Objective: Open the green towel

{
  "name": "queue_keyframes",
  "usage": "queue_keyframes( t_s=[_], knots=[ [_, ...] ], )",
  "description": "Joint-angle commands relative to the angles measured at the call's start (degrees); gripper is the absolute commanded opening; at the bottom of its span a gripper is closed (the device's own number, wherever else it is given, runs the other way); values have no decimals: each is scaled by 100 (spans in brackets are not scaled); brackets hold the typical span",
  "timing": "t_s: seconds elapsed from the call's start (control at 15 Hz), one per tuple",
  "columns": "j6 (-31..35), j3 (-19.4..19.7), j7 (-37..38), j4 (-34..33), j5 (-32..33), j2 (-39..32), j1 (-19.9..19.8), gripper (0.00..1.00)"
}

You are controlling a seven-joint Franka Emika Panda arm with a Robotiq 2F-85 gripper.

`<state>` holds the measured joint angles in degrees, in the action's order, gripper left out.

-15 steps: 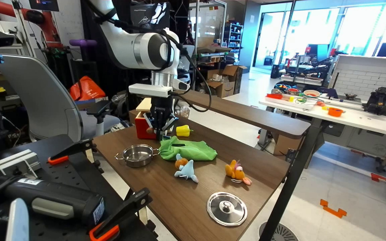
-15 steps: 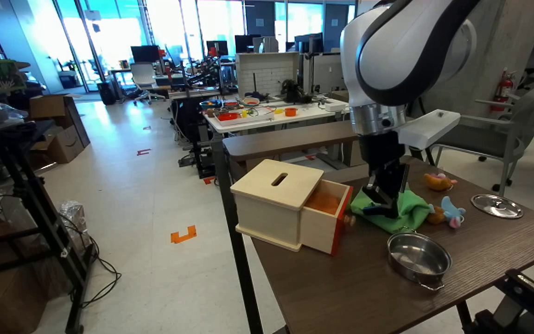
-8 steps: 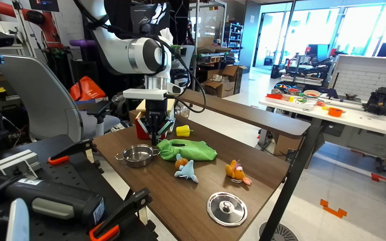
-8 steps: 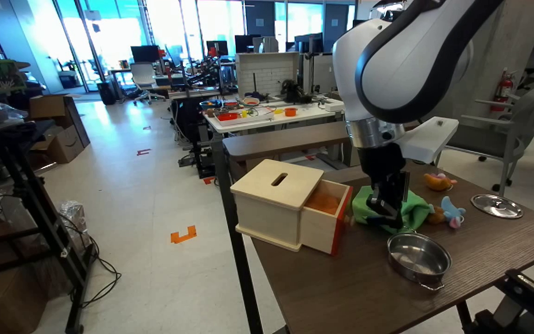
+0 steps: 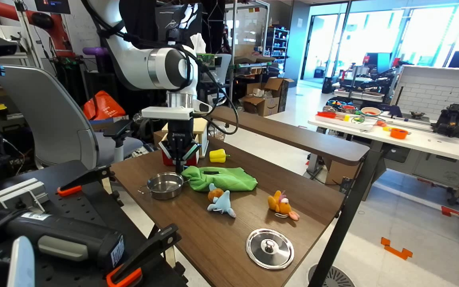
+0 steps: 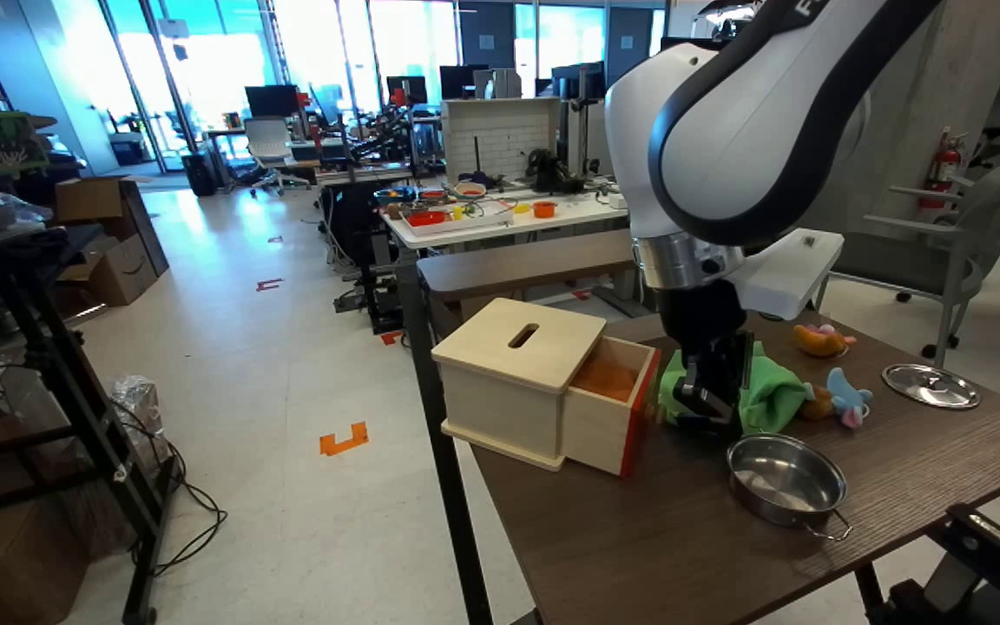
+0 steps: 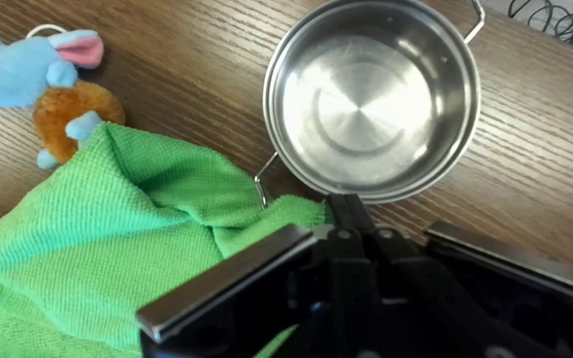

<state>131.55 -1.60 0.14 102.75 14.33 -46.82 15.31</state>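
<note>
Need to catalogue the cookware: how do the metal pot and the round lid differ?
The pot is an open, walled vessel, hollow side up; the lid is a shallow disc. The pot has two wire handles at its sides, while the lid has one central knob. The pot stands beside the green towel; the lid lies well apart from it. Both are round, shiny metal and rest on the brown table.

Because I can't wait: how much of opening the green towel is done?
Done: the gripper is shut at the green towel. In hand: one edge, seemingly pinched beside the pot. Left: most of the unfolding, since the towel lies bunched in folds.
</note>
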Motion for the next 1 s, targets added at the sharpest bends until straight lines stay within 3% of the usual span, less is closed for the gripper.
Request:
queue_keyframes(
  t_s=[0.0, 0.2, 0.27, 0.33, 0.73, 0.93],
  knots=[
    [-65, -22, 52, -276, 64, -172, 14, 0],
    [-63, -32, 52, -348, 24, -196, -14, 0],
    [-47, -29, 66, -366, 17, -206, -15, 26],
    [-68, -39, 61, -395, -1, -222, -24, 27],
    [-86, -98, -4, -336, -71, -128, -77, 70],
    [-85, -365, -286, -23, -338, 279, -315, 92]
  ],
)
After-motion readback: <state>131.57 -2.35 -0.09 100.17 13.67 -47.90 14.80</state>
